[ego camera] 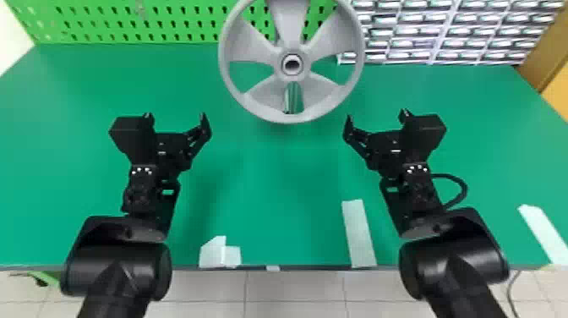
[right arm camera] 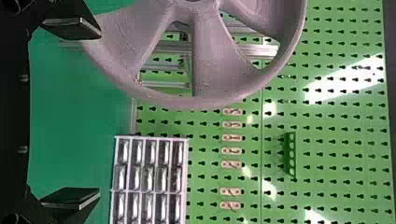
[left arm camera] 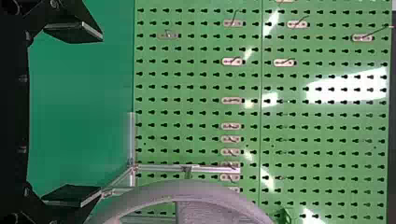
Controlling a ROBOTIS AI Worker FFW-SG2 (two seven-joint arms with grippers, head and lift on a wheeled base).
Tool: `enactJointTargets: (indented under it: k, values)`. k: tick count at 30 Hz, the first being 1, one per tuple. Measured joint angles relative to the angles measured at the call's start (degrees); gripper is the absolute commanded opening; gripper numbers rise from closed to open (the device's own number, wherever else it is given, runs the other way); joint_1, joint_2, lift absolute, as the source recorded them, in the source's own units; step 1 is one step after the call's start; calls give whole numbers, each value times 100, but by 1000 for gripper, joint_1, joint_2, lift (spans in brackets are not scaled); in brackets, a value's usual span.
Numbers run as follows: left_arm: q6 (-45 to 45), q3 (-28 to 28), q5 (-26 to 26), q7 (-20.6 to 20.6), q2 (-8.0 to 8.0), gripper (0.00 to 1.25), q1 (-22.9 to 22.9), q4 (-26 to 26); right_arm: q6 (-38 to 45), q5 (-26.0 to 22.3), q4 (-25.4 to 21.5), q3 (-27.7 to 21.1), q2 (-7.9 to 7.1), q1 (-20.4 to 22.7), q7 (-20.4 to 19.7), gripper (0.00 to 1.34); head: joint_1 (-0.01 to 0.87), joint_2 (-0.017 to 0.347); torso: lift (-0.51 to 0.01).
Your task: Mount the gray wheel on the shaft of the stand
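The gray wheel [ego camera: 291, 25] is upright at the back middle of the table, facing the robot, with a dark opening in its hub. Behind it, metal bars of the stand [left arm camera: 159, 167] show beside the wheel's rim [left arm camera: 187, 190]; through the wheel's spokes [right arm camera: 205, 51] more stand bars [right arm camera: 163, 85] are visible. I cannot tell how the hub sits on the shaft. My left gripper [ego camera: 175, 115], also in its wrist view [left arm camera: 100, 115], is open and empty, short of the wheel on its left. My right gripper [ego camera: 376, 114], likewise in its wrist view [right arm camera: 99, 113], stands open and empty to the right.
A green pegboard [ego camera: 181, 25] with hooks rises behind the table [ego camera: 270, 186]. At the back right stands a rack of small drawers [ego camera: 443, 34]. Pale tape strips [ego camera: 358, 233] lie near the front edge, and a cable loops beside the right wrist.
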Motion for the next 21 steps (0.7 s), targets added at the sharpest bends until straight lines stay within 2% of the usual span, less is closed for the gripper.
enactJointTargets:
  k: [12, 21]
  values:
    - [-152, -22, -129, -34, 1, 1115, 140, 68, -242, 14, 5, -117, -62, 225, 112, 1224, 865, 52, -101]
    - [-280, 50, -119, -34, 1, 1115, 82, 177, -385, 1, 10, -249, -27, 301, 176, 1223, 865, 52, -101]
